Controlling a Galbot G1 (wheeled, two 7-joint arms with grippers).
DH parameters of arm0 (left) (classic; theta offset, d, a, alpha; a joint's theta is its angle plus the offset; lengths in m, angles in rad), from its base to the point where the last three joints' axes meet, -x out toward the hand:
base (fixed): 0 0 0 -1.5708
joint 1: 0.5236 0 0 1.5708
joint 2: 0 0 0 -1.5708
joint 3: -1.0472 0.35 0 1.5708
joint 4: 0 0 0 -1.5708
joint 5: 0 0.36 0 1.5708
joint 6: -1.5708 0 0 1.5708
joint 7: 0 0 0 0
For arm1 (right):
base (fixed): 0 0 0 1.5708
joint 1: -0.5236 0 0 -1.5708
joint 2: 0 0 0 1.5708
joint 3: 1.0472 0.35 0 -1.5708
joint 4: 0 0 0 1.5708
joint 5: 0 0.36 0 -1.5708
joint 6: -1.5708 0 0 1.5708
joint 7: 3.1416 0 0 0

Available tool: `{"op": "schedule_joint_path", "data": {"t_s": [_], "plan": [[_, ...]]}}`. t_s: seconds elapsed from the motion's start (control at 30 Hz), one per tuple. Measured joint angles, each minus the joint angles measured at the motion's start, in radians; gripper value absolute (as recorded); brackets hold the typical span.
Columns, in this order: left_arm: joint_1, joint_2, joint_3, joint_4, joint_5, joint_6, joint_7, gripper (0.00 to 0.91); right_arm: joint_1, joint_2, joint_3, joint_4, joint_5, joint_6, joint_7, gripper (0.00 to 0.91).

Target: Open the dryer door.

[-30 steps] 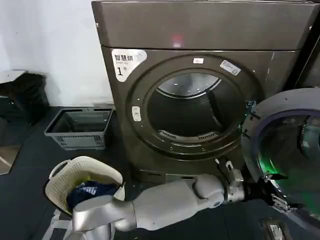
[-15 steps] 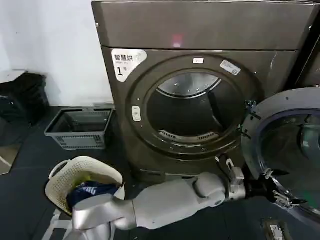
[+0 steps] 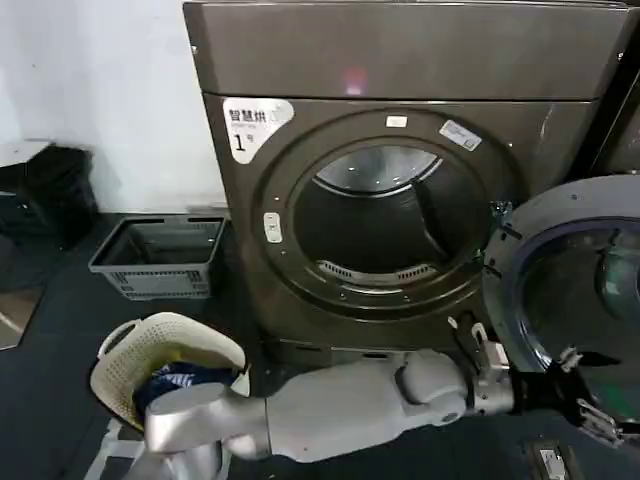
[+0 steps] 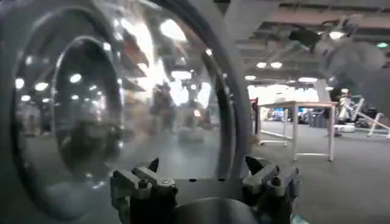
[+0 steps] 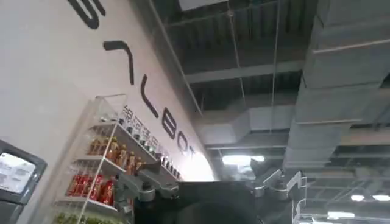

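Note:
The bronze-brown dryer (image 3: 400, 60) with the "1" sticker stands in front of me, its round drum opening (image 3: 375, 225) uncovered. The dryer door (image 3: 580, 205) hangs swung out on its right-hand hinge, chrome rim and dark glass facing me. My left arm reaches across low to the right. The left gripper (image 3: 590, 392) is open at the door's lower inner face, nothing between its fingers. In the left wrist view the left gripper (image 4: 204, 173) sits just before the domed door glass (image 4: 91, 109). The right gripper (image 5: 213, 182) is open and points up at a ceiling.
A grey crate (image 3: 160, 255) sits on the floor left of the dryer. A cream laundry basket (image 3: 165, 345) with blue clothes lies near my body. A neighbouring dark machine (image 3: 625, 140) stands at the right edge, behind the open door.
My left arm has slid right and slightly up along the open door's inner face. The green glow on the glass is gone. The door stays swung open.

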Motion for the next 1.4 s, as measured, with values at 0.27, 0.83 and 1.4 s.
{"op": "schedule_joint_path", "data": {"t_s": [0.27, 0.83, 1.4], "plan": [[-0.023, 0.061, 0.002, -0.075, -0.027, -0.002, -0.004, 0.907, 0.01, -0.002, -0.01, 0.005, -0.005, 0.0, -0.001, 0.907], [-0.086, 0.359, 0.036, -0.328, -0.077, -0.013, -0.014, 0.907, 0.016, 0.001, -0.019, 0.012, -0.01, 0.0, -0.001, 0.907], [-0.232, 0.813, 0.073, -0.619, -0.071, -0.059, -0.031, 0.907, 0.011, 0.008, -0.019, 0.018, -0.005, 0.005, -0.006, 0.907]]}}
